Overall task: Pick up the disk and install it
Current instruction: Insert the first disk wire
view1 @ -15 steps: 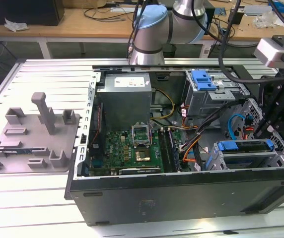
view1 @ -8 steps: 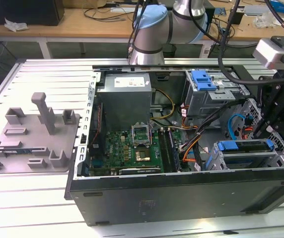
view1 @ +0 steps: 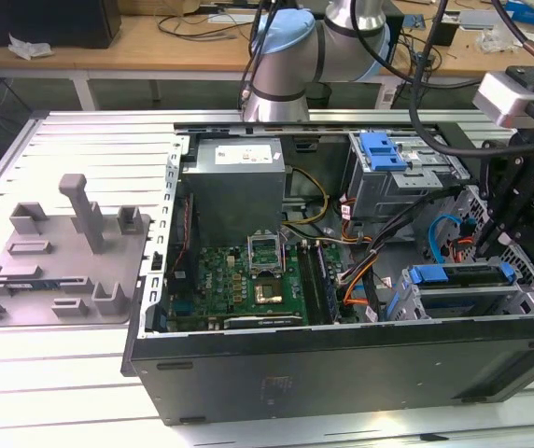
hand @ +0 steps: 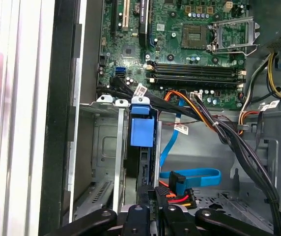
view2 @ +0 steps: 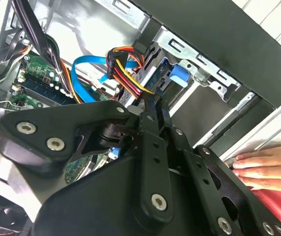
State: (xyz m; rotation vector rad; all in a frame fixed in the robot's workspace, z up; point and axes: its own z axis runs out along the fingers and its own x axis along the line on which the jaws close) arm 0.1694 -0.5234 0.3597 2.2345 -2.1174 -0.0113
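We saw the disk (view1: 463,277) standing on edge in the drive cage (view1: 458,303) at the lower right of the exterior view. Its long axis ran across the frame, parallel with the case wall (view1: 342,359) nearest that camera. Its blue-tabbed end pointed toward the exterior view's left, where the motherboard (view1: 248,275) lay. Of the disk itself we made out only a dark, narrow upper edge and the blue plastic frame around it; its label was hidden. The cage's metal walls stood close against both flat sides, so open room lay only along the long axis. There a blue flat cable (hand: 194,174) and a bundle of red and yellow wires (hand: 180,199) crowded in just beside the back end. The gripper (view2: 153,105) (hand: 153,194) hung at that back end with its fingertips drawn together; we could not tell whether they touched the disk. Outside the case, a hand (view2: 268,169) rested on the ribbed table (view1: 52,373).
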